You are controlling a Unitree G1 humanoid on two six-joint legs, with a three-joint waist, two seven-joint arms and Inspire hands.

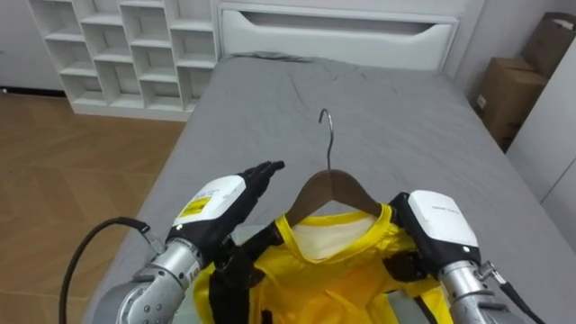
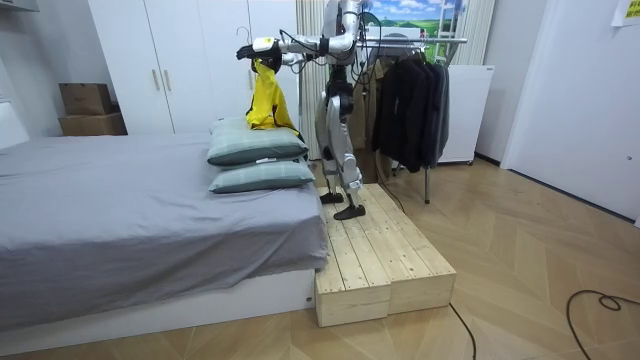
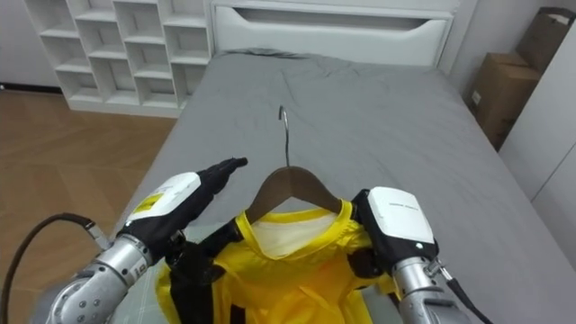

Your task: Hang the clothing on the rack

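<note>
The garment (image 1: 342,283) is bright yellow with black trim; its hanger (image 1: 335,189) is brown with a silvery hook. The bed (image 1: 396,117) is plain grey, the shelf (image 1: 126,49) white.

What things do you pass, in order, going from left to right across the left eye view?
white shelf unit → left robot hand → wooden hanger → right robot hand → cardboard box

A grey bed (image 1: 378,126) carries two stacked pillows (image 2: 258,160) at its near end. A white shelf (image 1: 126,49) stands to the bed's left and a cardboard box (image 1: 508,94) to its right. A wooden platform (image 2: 385,255) lies against its foot.
</note>
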